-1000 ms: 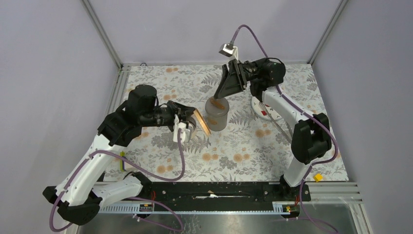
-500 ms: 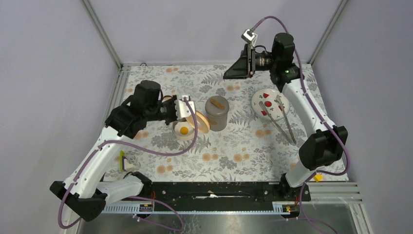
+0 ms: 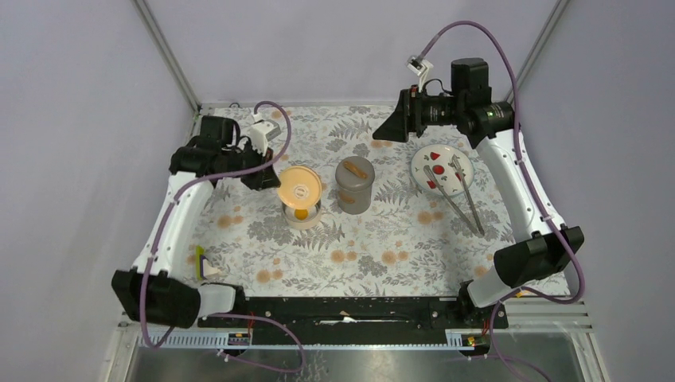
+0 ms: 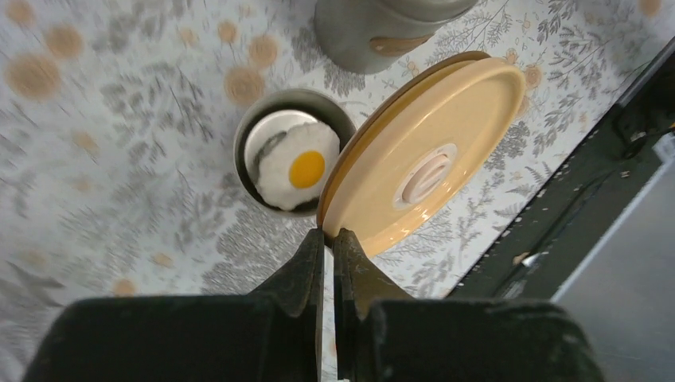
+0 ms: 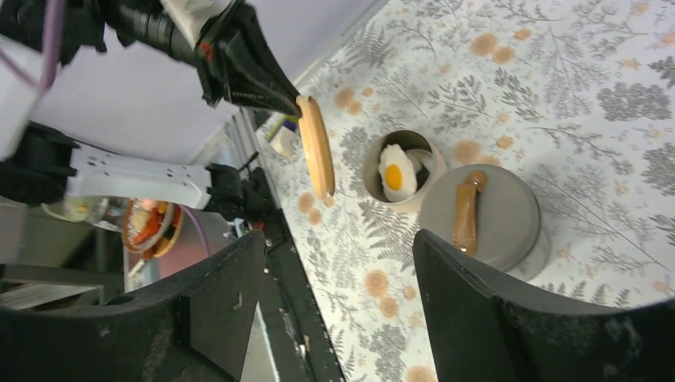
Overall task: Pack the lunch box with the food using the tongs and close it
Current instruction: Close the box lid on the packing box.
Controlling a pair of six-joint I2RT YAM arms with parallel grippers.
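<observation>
1. The left gripper (image 4: pixel 328 235) is pinched tight on the rim of the round cream-yellow plastic lid (image 4: pixel 422 159), holding it tilted on edge.
2. Just beneath it, the small round metal tin (image 4: pixel 239 143) sits uncovered with the white, yellow-yolked toy fried egg (image 4: pixel 294 165) inside.
3. The right gripper (image 5: pixel 338 239) hangs high, jaws wide apart and empty.
4. The long silver metal tongs (image 3: pixel 454 191) lie across the white round plate (image 3: pixel 414 169) beside the small red pieces (image 3: pixel 437 169), so the lid is probably being brought down to close the tin.

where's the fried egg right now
In the top view, left of centre: the fried egg lies inside the small open tin, just left of the grey lidded canister.
</observation>
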